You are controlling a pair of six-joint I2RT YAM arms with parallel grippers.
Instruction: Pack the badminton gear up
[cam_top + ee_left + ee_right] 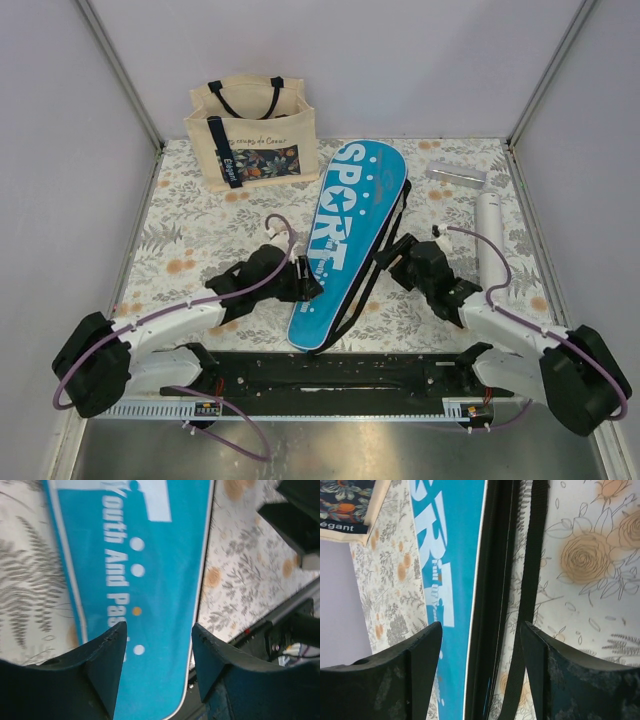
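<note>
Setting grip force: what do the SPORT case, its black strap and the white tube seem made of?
SPORT case: likely coated fabric, smooth, printed lettering. Its black strap: probably woven webbing, flat, matte. The white tube: plastic or card, smooth; too small to tell.

The overhead view looks down on the whole table, both wrist views close above the blue case.
</note>
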